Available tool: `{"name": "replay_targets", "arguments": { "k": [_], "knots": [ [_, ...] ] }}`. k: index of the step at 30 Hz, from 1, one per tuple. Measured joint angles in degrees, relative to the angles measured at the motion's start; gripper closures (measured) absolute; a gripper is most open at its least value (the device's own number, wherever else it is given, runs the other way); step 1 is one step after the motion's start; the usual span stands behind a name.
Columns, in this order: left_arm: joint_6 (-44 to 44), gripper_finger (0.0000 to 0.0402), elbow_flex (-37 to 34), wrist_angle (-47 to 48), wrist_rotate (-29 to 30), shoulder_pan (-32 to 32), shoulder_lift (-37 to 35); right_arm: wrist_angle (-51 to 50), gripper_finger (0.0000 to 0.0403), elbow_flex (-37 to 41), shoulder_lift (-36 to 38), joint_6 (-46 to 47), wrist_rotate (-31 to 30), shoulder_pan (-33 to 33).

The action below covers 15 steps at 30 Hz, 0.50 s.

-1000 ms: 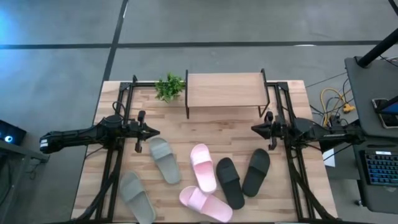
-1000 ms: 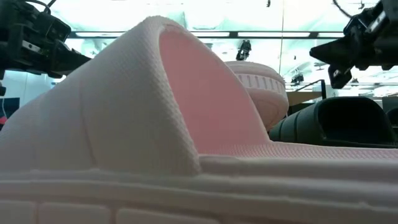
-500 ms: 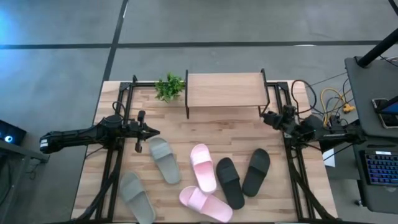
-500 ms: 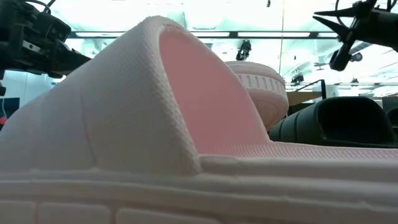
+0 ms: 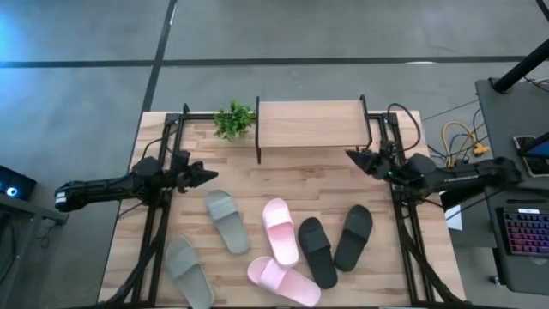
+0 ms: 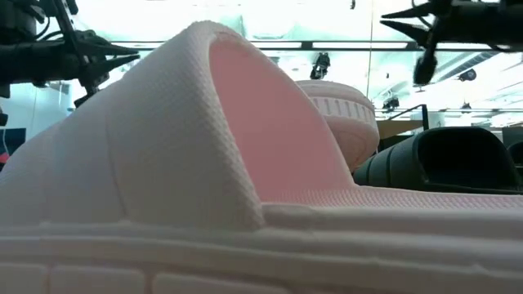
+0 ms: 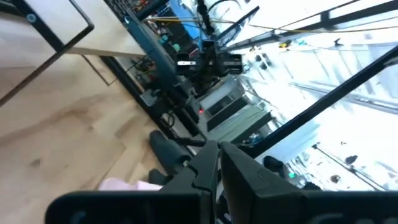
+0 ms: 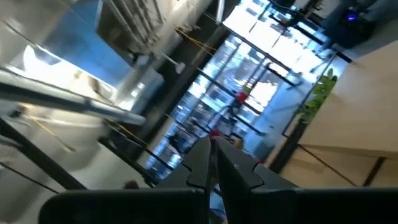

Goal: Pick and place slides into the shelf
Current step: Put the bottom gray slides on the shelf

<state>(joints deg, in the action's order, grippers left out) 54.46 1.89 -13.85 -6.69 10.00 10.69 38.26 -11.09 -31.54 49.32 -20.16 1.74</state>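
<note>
Left gripper pressed together, empty, raised over the table's left side just above the upper grey-green slide; right gripper likewise together, empty, hovering just beside the shelf's right legs. High view, left to right: lower grey-green slide near the front-left edge, upper grey-green one diagonal toward centre, upright pink slide mid-table, second pink slide lying crosswise at the front edge and touching the first, then two black slides side by side, tips splayed apart. All six flat on the wooden table; none on the shelf, standing at the back centre with top board bare. Small green plant just beside the shelf's left end. Seen only from low view: front pink slide filling nearly the whole frame at close range, strap arch and ribbed sole edge; heel of the other pink slide behind it; black slide strap at right; both arms as dark shapes overhead. Left wrist view: closed fingers, table planks, a corner of the shelf, a sliver of pink, the other arm farther off. Right wrist view: closed fingertips, mostly room beyond, plant and shelf leg; no slides visible there.
</note>
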Motion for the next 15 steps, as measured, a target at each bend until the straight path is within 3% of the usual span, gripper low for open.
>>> {"name": "replay_targets", "arguments": {
  "k": [8, 11, 15],
  "knots": [
    [-0.82, 0.0396, 0.00, -1.82, 2.68, 0.00, 0.51, -5.04, 0.0385, -10.25, -10.38, -7.55, -0.39, -0.17],
    [-0.77, 0.0396, 0.00, -4.12, 3.26, 0.00, 0.46, -16.41, 0.0385, -13.92, -9.09, -9.66, -0.41, -0.33],
    [-0.81, 0.0396, 0.00, -7.38, 3.44, 0.00, 0.51, -34.68, 0.0385, -18.94, -4.69, -3.58, -0.10, -0.68]
  ]
}}
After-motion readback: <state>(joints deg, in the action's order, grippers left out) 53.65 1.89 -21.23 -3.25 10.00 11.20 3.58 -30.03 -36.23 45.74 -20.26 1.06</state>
